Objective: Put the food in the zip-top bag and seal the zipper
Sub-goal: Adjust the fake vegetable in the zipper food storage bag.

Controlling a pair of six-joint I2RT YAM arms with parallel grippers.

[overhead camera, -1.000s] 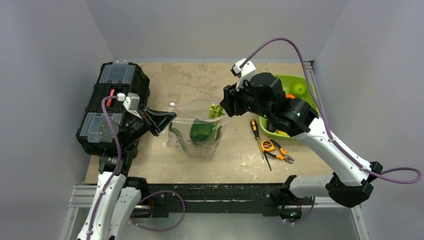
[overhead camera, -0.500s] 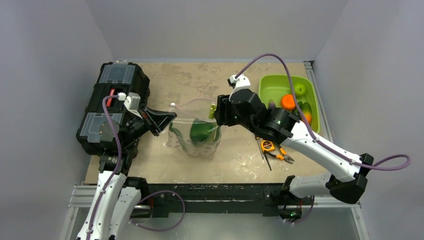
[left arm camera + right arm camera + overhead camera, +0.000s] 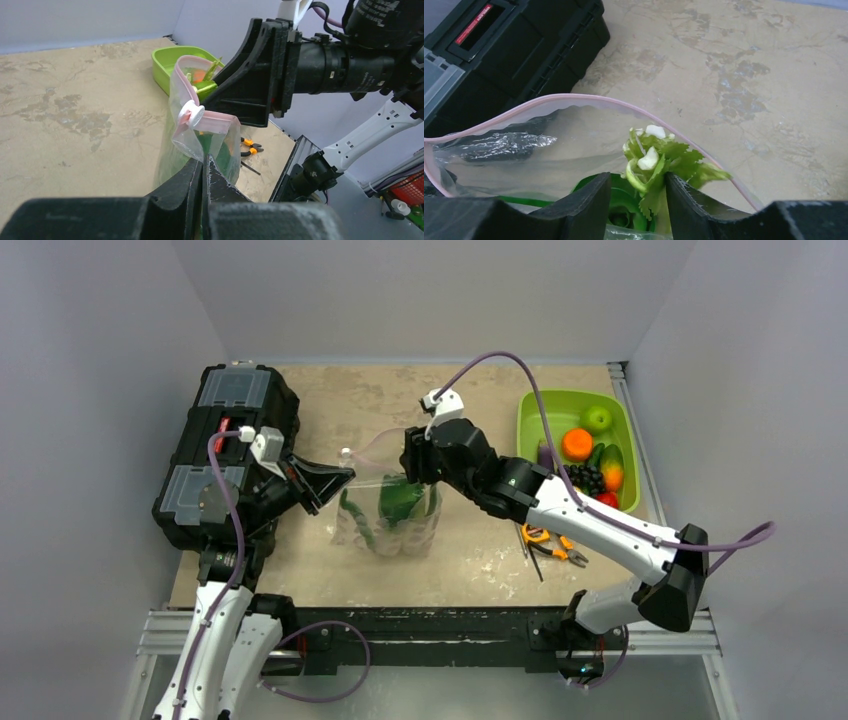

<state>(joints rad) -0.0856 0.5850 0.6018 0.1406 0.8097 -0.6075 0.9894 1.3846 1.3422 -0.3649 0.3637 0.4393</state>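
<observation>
While inside bag (image 3: 524, 150), food (image 3: 659, 160) within claw (image 3: 636, 184)

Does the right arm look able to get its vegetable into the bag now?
Probably yes: the left gripper holds up the zip-top bag, its pink zipper gapes open, and the right gripper holds the vegetable at it.

No legible text or labels

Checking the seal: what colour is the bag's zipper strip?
Pale pink zipper strip, clearest from the right wrist.
</observation>
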